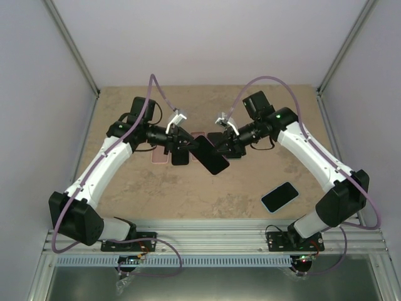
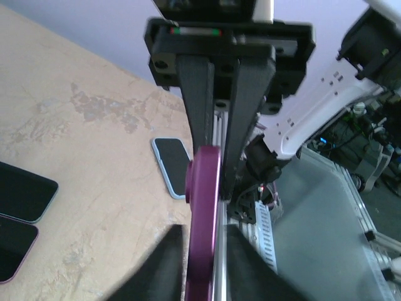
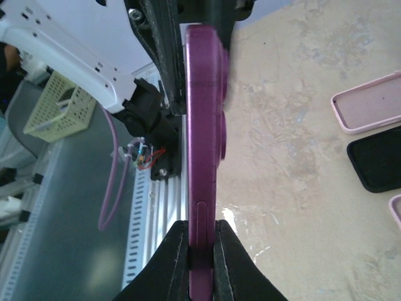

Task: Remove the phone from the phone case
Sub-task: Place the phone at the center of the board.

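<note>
A phone (image 1: 211,155) with a dark screen sits inside a purple phone case (image 3: 203,119) and hangs in the air above the middle of the table. My left gripper (image 1: 181,148) is shut on one end of it; the case's edge (image 2: 202,213) runs between its dark fingers (image 2: 161,266). From the opposite end my right gripper (image 1: 227,145) is shut on the case, its fingertips (image 3: 174,263) pressing both faces by a side button. Each wrist view shows the other gripper clamped at the far end.
A phone in a light blue case (image 1: 279,196) lies on the table near the right arm's base, also in the left wrist view (image 2: 171,167). A pink case (image 3: 368,110), a black case (image 3: 378,158) and dark phones (image 2: 22,192) lie under the arms.
</note>
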Robot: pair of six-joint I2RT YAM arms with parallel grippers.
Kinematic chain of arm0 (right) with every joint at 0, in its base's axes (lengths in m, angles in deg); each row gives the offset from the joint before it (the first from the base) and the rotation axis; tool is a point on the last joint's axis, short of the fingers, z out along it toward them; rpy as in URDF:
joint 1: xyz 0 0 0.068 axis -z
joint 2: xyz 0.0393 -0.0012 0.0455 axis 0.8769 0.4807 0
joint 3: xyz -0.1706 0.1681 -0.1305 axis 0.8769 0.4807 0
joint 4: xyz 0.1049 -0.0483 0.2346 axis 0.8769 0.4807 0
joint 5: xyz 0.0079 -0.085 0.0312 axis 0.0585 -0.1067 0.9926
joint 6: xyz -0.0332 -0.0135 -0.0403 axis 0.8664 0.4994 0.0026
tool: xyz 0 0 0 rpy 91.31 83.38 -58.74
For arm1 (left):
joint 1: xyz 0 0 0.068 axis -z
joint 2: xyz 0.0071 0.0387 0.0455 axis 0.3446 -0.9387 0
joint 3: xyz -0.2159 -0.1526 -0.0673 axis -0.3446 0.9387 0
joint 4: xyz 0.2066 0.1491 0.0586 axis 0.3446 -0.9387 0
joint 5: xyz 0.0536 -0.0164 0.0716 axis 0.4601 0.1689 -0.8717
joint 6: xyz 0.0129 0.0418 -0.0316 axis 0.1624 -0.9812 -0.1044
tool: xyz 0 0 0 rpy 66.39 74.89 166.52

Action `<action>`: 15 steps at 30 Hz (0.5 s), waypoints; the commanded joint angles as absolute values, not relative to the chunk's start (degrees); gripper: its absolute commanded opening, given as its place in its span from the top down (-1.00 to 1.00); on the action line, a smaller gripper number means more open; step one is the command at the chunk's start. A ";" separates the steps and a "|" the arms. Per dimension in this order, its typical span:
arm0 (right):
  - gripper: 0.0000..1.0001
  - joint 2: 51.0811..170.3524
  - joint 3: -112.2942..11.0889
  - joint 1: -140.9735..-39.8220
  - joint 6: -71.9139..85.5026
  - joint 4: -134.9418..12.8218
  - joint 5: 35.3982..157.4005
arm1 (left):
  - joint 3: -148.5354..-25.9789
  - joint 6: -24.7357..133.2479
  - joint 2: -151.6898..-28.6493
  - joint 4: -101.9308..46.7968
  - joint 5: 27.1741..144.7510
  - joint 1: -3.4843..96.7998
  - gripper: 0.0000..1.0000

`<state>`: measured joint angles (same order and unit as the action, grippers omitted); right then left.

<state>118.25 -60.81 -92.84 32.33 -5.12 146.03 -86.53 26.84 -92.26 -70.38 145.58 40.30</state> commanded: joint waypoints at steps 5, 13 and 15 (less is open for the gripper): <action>0.99 116.44 -58.24 -87.90 27.23 -9.88 150.71 | -88.58 35.44 -92.62 -61.81 140.96 40.37 -0.73; 0.99 115.82 -53.41 -76.80 24.88 -14.09 150.50 | -89.03 37.65 -93.01 -60.52 135.72 40.37 -0.99; 0.99 116.14 -51.88 -73.34 23.65 -15.93 150.09 | -89.10 37.83 -93.11 -60.37 134.55 40.36 -0.98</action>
